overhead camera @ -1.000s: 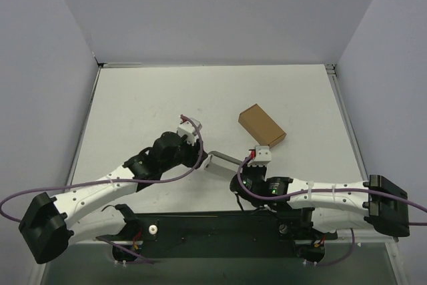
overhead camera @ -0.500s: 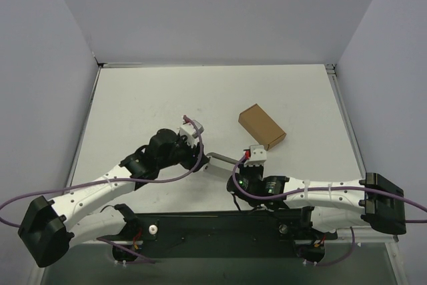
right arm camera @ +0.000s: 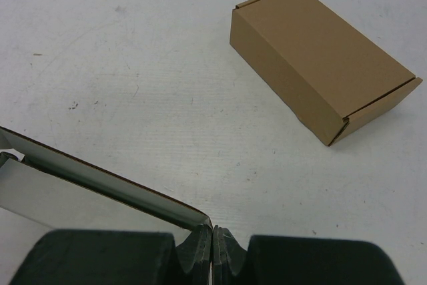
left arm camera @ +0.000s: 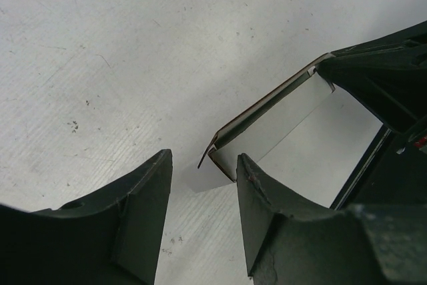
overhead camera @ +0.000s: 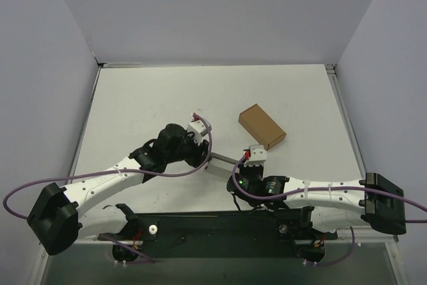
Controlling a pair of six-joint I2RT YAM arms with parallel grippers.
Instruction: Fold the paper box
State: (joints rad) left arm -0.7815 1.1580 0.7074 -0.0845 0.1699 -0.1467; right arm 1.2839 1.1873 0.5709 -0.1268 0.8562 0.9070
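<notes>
White-grey card was what the job hung on: the paper box (overhead camera: 223, 161) was near the front of the table (overhead camera: 147, 98), between the two arms, partly folded with one wall standing up. The right gripper (right arm camera: 213, 239) had its jaws pinched tight on the card's edge at one end. The left gripper (left arm camera: 203, 161) stood about half open and held nothing, a finger on either side of the free corner flap. To my eye, the step was creasing that end. Doing it well would mean setting the left fingers squarely over the flap before closing, then pressing along the scored line while the right held firm. Whether the flap touched a finger, I could not tell from that angle. The brown box (overhead camera: 261, 127) lay well apart.
</notes>
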